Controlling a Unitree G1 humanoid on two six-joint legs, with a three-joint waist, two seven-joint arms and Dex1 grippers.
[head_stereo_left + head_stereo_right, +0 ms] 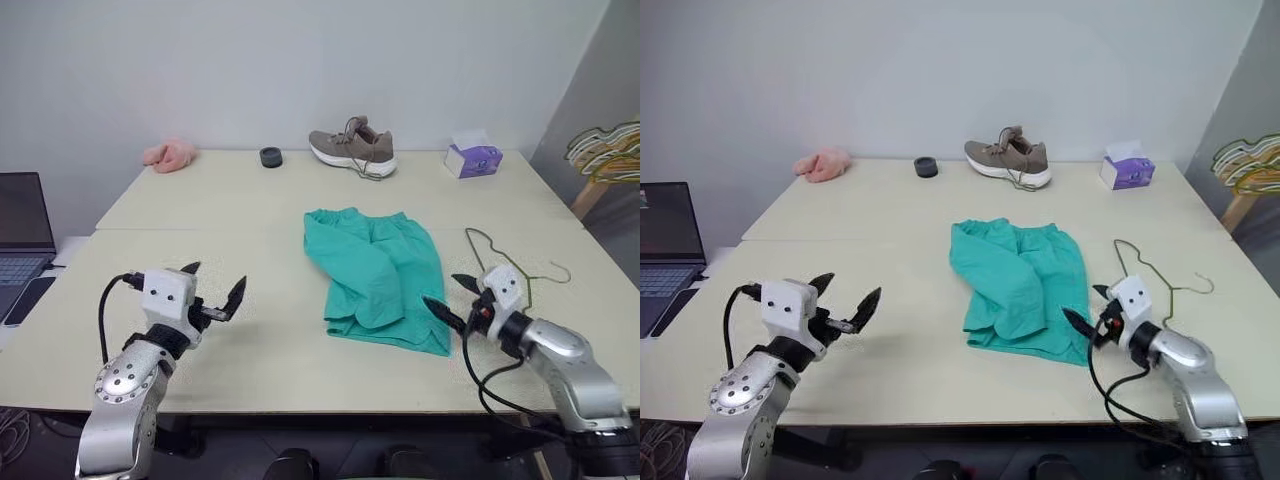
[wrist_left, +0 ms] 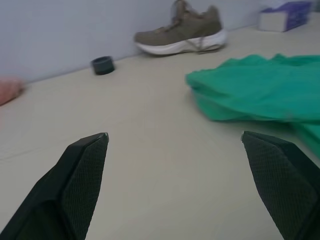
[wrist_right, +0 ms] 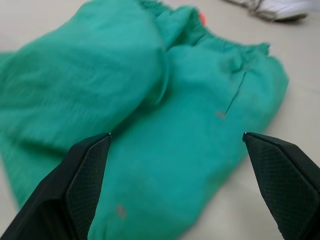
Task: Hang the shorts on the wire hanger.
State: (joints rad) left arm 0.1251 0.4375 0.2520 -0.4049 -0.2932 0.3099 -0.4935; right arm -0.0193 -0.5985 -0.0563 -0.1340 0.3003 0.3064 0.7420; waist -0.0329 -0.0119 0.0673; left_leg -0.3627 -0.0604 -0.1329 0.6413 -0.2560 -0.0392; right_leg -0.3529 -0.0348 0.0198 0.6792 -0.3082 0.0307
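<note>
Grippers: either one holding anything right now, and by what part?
Nothing held. Left gripper open above bare table; right gripper open at the shorts' edge, not gripping.

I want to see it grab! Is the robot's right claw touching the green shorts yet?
Cannot tell. In the left eye view the open right gripper meets the shorts' edge, but that could be overlap. The right wrist view shows fabric between its fingertips, without plain contact.

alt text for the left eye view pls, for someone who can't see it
Crumpled teal-green fabric shorts lie mid-table on a beige table, a thin olive-green wire hanger flat beside them. The open left gripper and open right gripper hover empty at the near edge. A tan sneaker sits at the far edge.
</note>
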